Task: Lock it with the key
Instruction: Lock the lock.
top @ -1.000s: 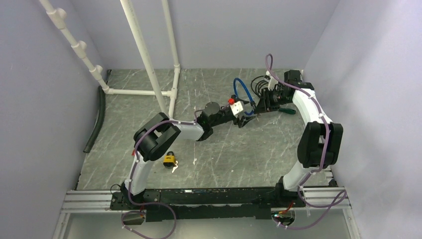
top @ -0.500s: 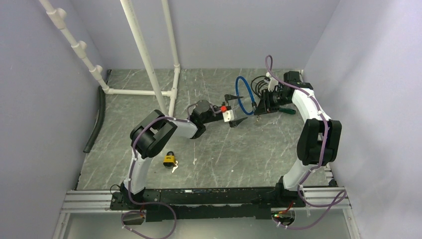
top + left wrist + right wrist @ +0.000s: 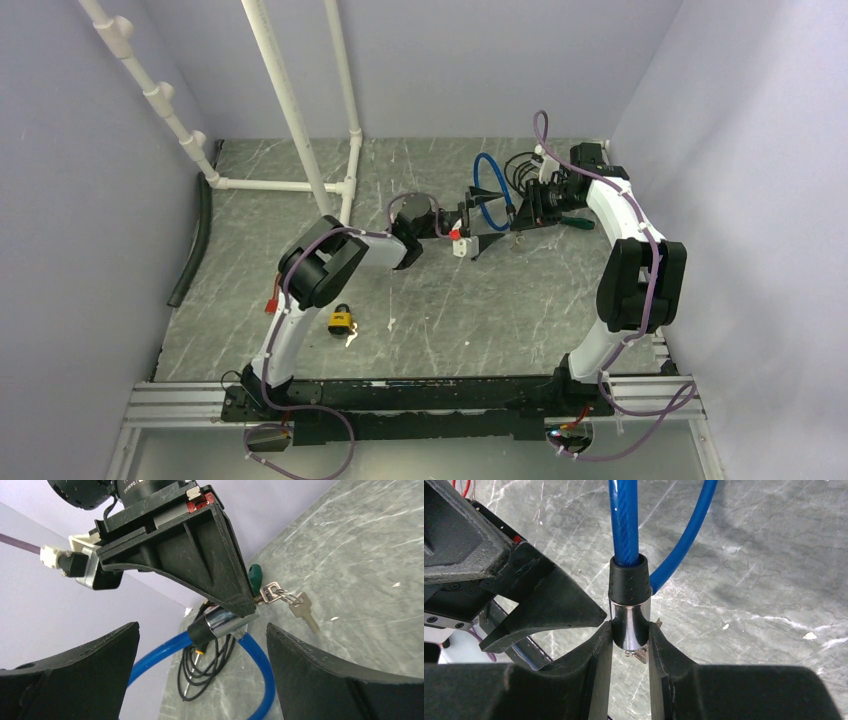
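Right wrist: right gripper pinches chrome lock barrel, key dangling beneath its fingers; left gripper spread wide opposite; a glancing grab could twist the barrel loose.

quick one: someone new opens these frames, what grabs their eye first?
The bright blue cable lock, looped up at the far middle of the grey marbled table, its chrome barrel pinched in the right gripper with a small silver key hanging off a ring at the barrel's end. The left gripper faces it, jaws wide open, holding nothing. A small yellow padlock lies alone near the left arm's base.
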### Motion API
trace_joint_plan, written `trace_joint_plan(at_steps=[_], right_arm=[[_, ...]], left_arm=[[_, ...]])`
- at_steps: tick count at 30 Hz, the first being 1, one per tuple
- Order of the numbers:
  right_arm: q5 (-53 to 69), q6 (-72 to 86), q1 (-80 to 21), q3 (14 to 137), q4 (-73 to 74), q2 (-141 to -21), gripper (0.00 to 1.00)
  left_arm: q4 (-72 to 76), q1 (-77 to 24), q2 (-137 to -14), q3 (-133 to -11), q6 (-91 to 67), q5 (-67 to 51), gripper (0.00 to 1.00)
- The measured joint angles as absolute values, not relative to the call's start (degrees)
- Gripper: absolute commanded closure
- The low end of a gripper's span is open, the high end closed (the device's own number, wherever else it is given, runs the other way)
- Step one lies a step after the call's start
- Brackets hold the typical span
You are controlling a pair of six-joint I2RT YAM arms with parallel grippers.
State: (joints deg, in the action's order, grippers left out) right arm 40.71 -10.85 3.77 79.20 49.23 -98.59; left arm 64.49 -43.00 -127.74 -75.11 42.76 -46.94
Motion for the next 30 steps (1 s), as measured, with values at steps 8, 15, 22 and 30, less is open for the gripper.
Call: trace_joint_plan(at_steps=[8,15,22,30], right_arm=[[40.77,-10.33,3.77,79.2,49.23,-98.59,1.0],[40.77,-10.26,3.77,79.2,49.25,-98.59,1.0],[40.84,-10.15,3.77,79.2,49.23,-98.65,1.0],[41.08,-9.93,3.6,79.22,49.43,-98.98,1.0]], left_arm=[[60.14,-43.07,-129.95,-80.29,46.7,-49.56,0.01],[55.46,-43.09,-132.38,-82.61,50.81,-50.74,0.01],[53.47,-43.35,-134.21,-85.08,53.67,-50.19,0.02],[52.23,-43.99,-136.31,-88.12,57.8,-49.69,0.15]])
